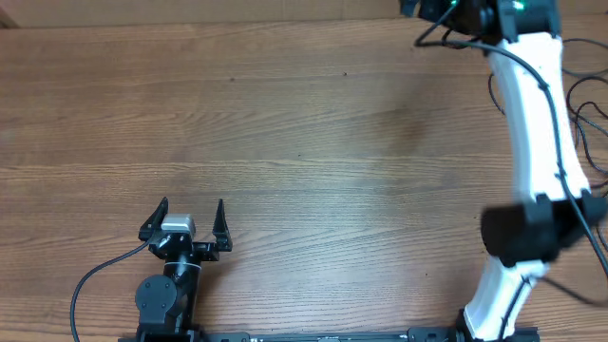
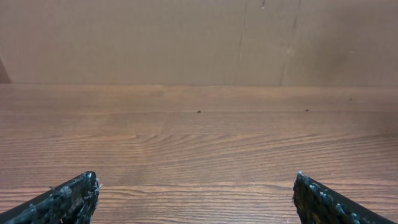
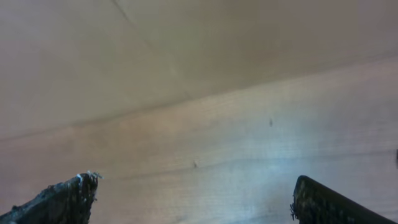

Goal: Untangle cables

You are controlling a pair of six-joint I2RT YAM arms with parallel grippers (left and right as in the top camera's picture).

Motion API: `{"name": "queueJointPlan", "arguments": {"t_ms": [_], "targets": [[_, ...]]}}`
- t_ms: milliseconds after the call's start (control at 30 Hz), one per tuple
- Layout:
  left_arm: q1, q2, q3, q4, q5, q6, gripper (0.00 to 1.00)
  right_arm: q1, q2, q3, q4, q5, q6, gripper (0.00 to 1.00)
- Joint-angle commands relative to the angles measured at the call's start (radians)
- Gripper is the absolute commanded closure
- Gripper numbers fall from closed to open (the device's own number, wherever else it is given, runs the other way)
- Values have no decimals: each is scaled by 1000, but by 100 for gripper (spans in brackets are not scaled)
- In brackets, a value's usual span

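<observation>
Left hand (image 1: pixel 192 203), right hand (image 3: pixel 193 186) open over table (image 1: pixel 313 142).

The left end effector (image 1: pixel 192 203) sits over the desk's (image 1: pixel 313 171) near-left part. The right end effector (image 3: pixel 196 179) is at the far edge, well apart. Thin cables (image 1: pixel 576 103) (loosely looped) lie to its right, nearer.
</observation>
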Motion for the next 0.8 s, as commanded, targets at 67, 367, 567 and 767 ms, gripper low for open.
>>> {"name": "queueJointPlan", "arguments": {"t_ms": [67,367,567,767], "targets": [[5,-8,-3,-1,12,23,0,-1,-219,-344,216,21,-1,0],[5,-8,-3,-1,12,23,1,-1,-508,-985,712,107,0,0],[5,-8,-3,-1,12,23,1,-1,-669,-1366,1090,107,0,0],[5,-8,-3,-1,12,23,0,-1,-800,-1642,1400,114,0,0]]}}
